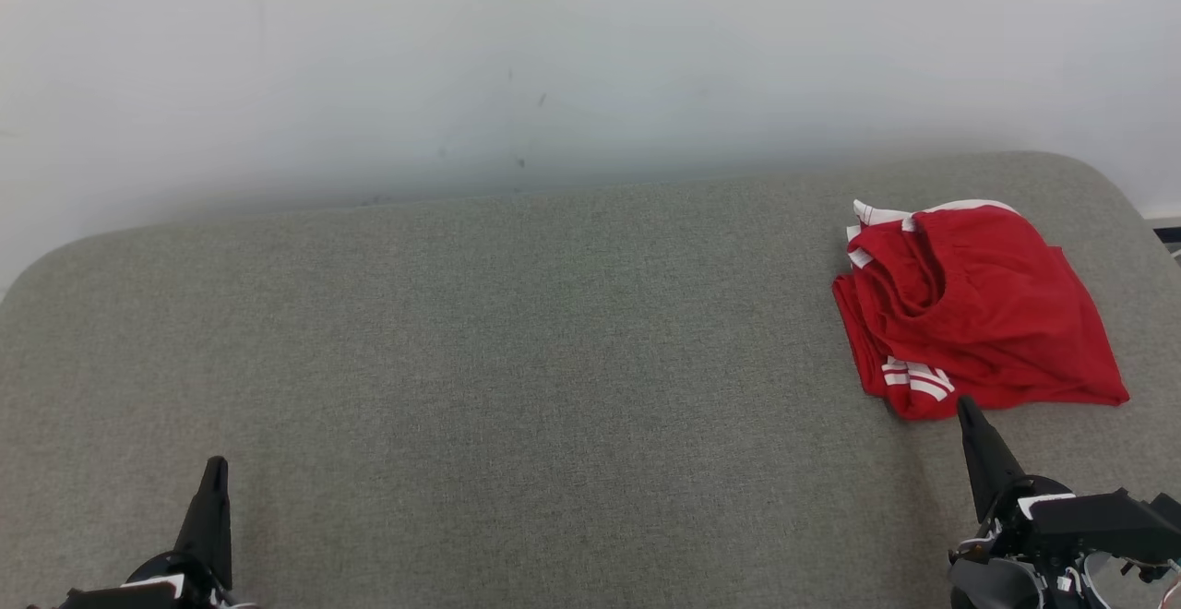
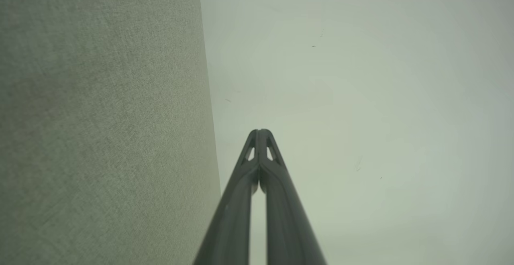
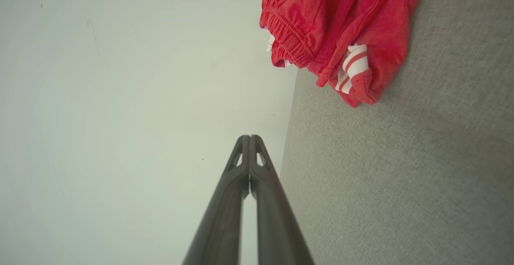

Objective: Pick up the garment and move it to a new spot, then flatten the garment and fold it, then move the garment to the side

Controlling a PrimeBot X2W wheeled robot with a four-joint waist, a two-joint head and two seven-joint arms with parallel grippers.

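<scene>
The garment is a red pair of shorts with white stripes, lying folded in a compact bundle at the far right of the grey upholstered surface. Its elastic waistband and striped hem show at the top of the right wrist view. My right gripper is shut and empty, its tip just short of the garment's near edge, not touching it. In the right wrist view its fingertips meet. My left gripper is shut and empty at the lower left, far from the garment; its tips are pressed together.
A pale wall rises behind the surface's far edge. The surface's rounded corners curve away at the far left and far right. A dark object peeks in at the right edge beyond the surface.
</scene>
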